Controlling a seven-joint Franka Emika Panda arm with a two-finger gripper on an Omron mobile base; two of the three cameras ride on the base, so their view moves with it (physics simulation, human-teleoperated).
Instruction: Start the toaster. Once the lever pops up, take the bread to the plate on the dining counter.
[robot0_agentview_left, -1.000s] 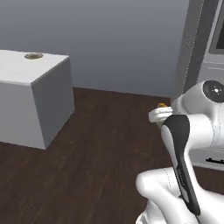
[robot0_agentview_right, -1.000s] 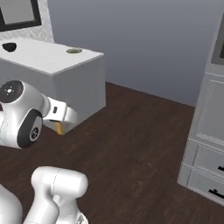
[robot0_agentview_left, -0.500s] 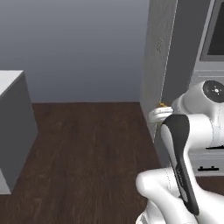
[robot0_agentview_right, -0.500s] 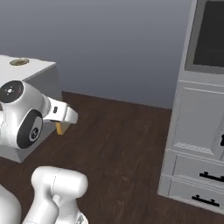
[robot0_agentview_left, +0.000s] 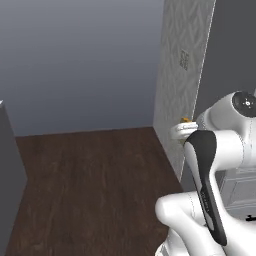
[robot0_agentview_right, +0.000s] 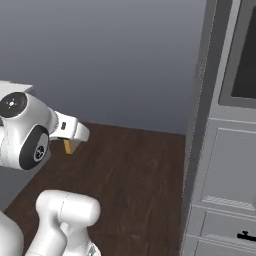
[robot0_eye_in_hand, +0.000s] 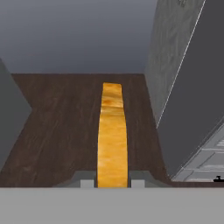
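Note:
My gripper (robot0_eye_in_hand: 112, 183) is shut on the bread (robot0_eye_in_hand: 112, 135), a golden-yellow slice seen edge-on, running up from between the fingertips. In the left base view the bread (robot0_agentview_left: 185, 120) peeks out past the white hand, above the dark floor. The right base view shows the bread (robot0_agentview_right: 69, 145) hanging under the gripper (robot0_agentview_right: 71, 138). The dining counter (robot0_agentview_left: 7, 165) shows as a plain grey side at the far left, and its white top (robot0_agentview_right: 15, 86) shows behind the arm. The plate and the toaster are out of view.
A tall grey cabinet column (robot0_agentview_right: 225, 165) with a dark oven window and drawers stands on the right. Its patterned side panel (robot0_agentview_left: 182, 75) rises beside the arm. Dark wood floor (robot0_eye_in_hand: 65, 118) stretches ahead to a plain grey-blue wall (robot0_agentview_left: 80, 60).
Both base views have swung right: the dining counter has slid off to the left and the cabinet column has come in at the right. The bread stays in the shut gripper.

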